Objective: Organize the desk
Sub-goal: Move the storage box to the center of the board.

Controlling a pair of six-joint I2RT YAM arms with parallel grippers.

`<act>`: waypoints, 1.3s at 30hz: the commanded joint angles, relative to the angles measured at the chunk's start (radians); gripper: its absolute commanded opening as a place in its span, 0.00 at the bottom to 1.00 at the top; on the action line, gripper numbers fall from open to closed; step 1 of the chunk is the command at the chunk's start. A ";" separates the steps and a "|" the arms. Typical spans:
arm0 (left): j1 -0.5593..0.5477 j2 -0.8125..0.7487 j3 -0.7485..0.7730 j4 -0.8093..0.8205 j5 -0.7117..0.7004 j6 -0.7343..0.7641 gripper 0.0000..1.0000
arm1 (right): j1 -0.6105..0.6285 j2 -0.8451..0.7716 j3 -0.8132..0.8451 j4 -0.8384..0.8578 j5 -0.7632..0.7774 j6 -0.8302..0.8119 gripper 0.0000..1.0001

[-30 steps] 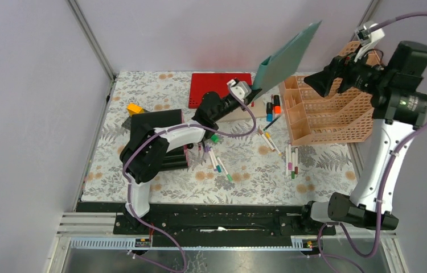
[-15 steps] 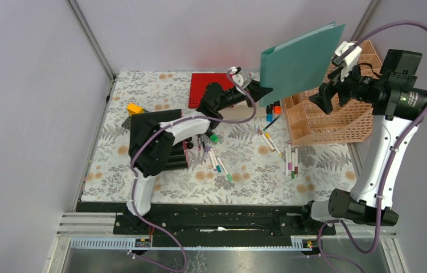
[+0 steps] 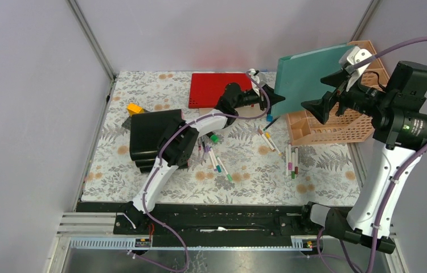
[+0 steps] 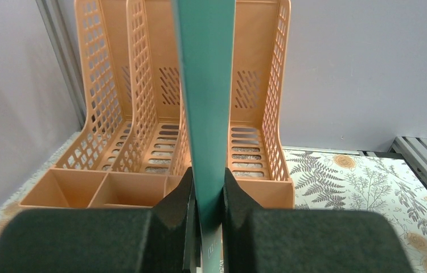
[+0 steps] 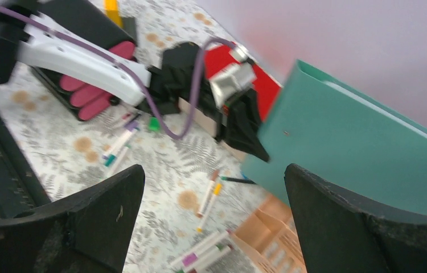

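Left wrist: left gripper (image 4: 206, 196) clenched on the edge of a teal folder (image 4: 205, 85), held upright just before the orange file rack (image 4: 143, 114). Right gripper (image 3: 324, 95) spread wide, empty, over the rack. Fern-print bench (image 3: 245, 170) lies under the rack, pens (image 3: 217, 162) scattered beside it. Folder looks stiff, light, slick; best pinched near the spine.

White arm shells (image 3: 386, 162), black joints (image 3: 406, 109), looping purple cables (image 3: 167, 230), blocky black fingers (image 5: 94, 219)

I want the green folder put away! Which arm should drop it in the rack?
Left, probably: the left gripper pinches the folder, facing the rack. The right gripper hangs open, empty.
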 commanded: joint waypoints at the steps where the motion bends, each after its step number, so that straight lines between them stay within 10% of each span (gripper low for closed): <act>1: -0.019 0.026 0.138 0.038 0.041 -0.010 0.00 | 0.003 0.035 -0.084 0.103 -0.220 0.132 1.00; 23: -0.097 0.225 0.424 -0.005 -0.044 0.099 0.00 | 0.003 0.096 -0.210 0.052 -0.299 -0.004 1.00; 30: -0.080 0.118 0.273 0.107 -0.161 0.074 0.00 | 0.003 0.050 -0.248 -0.183 -0.013 -0.249 0.98; 39: -0.009 -0.129 -0.051 0.296 -0.184 -0.013 0.00 | 0.003 -0.087 -0.531 -0.035 0.204 -0.169 0.93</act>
